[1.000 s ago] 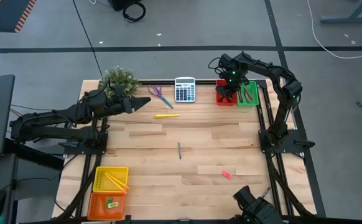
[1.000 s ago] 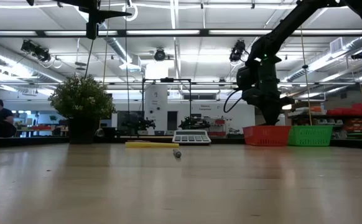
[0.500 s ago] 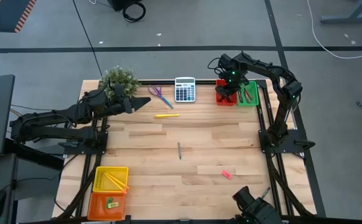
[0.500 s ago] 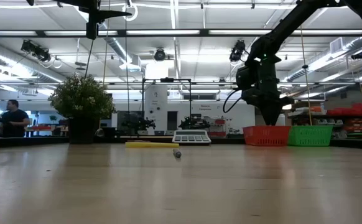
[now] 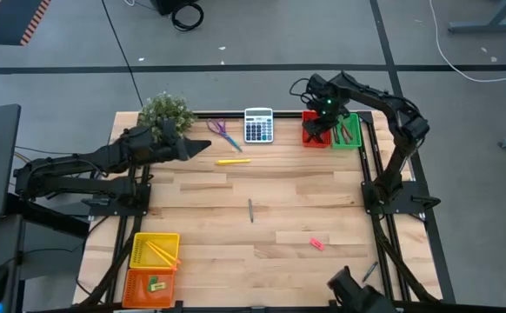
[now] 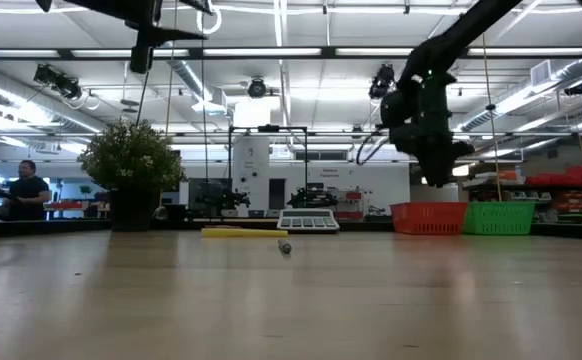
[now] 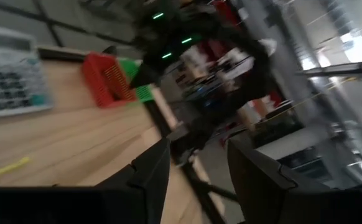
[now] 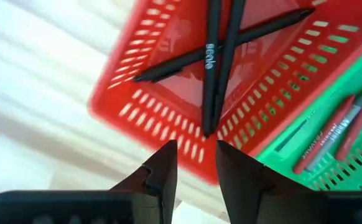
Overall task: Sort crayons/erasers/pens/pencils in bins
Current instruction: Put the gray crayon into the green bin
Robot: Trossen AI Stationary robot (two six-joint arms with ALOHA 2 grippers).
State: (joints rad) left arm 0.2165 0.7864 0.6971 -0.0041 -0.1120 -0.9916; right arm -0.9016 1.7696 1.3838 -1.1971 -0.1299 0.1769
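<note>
- The right gripper (image 8: pixel 195 163) hangs above the red bin (image 8: pixel 168 109), its jaws parted by a narrow gap with nothing between them and touching nothing
- The left gripper (image 7: pixel 196 177) hovers over the surface (image 5: pixel 236 209) near the plant (image 5: pixel 166 111); its jaws stand apart and empty
- The right wrist view looks into the bins: three black pens (image 8: pixel 221 56) lie crossed in the red bin just ahead of the jaws, two nearly parallel, the third slanting across them
- In the green bin (image 8: pixel 330 143) next to it, red and grey-green crayons (image 8: pixel 339 127) lie side by side, angled like the two parallel pens
- The low view shows the right gripper clear above the red bin's rim
- The high view shows a dark pen (image 5: pixel 251 210) and a pink eraser (image 5: pixel 316 244) mid-surface, well away from both jaws; the yellow pen (image 5: pixel 233 161) lies ahead of the left jaws, long axis crosswise to the dark pen
- The yellow bin (image 5: pixel 155 249) holds pencils (image 5: pixel 160 253); the orange bin (image 5: pixel 149 286) sits against it
</note>
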